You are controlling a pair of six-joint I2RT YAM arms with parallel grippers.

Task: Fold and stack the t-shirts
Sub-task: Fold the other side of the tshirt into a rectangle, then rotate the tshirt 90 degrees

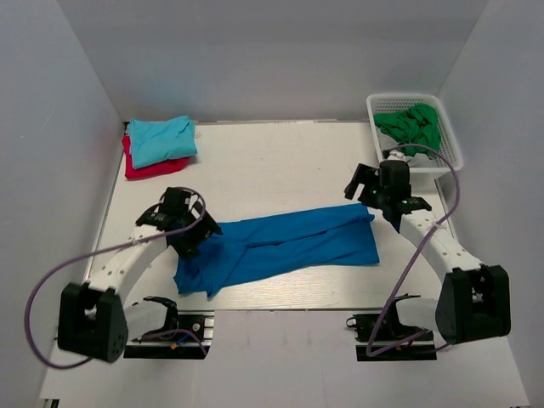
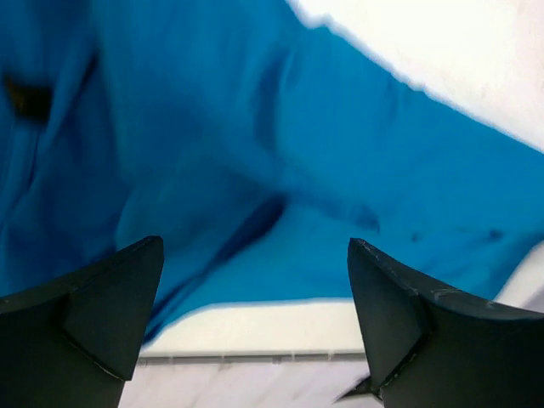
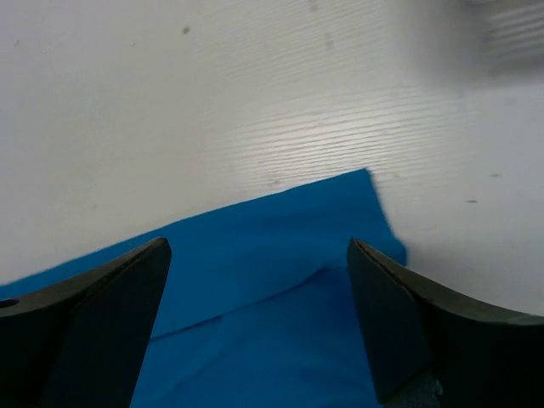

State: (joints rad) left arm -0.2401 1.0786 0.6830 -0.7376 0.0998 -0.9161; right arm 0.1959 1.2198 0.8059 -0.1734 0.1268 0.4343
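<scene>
- standing wide apart, the two dark fingers (image 2: 119,297) of the left gripper (image 2: 255,255) are open and clamp nothing; blue cloth fills the wrist view beyond their tips.
- the fingers (image 3: 102,314) of the right gripper (image 3: 255,255) are likewise spread open, with no fabric pinched between them.
- the royal-blue short-sleeved cotton t-shirt (image 1: 289,242) lies on the white table (image 1: 272,161) as a long band running left to right across its near middle.
- in the left wrist view the t-shirt (image 2: 212,127) shows soft folds and creases, with a small dark mark at its upper left; its hem lies close to the near table edge.
- in the right wrist view one corner of the t-shirt (image 3: 255,340) lies flat on the ridged table surface, just past the fingertips.
- from above, the left gripper (image 1: 183,223) is over the rumpled left end of the band, and the right gripper (image 1: 374,191) is at the squarer right end, near its far corner.
- neither gripper touches the cloth.
- at the far left corner a folded turquoise t-shirt (image 1: 161,138) rests on top of a folded red t-shirt (image 1: 140,167), well apart from the blue one.
- at the far right corner a white slatted plastic basket (image 1: 450,140) holds a bunched green cloth (image 1: 410,126).
- a purple cable (image 1: 34,314) loops from each arm towards its base.
</scene>
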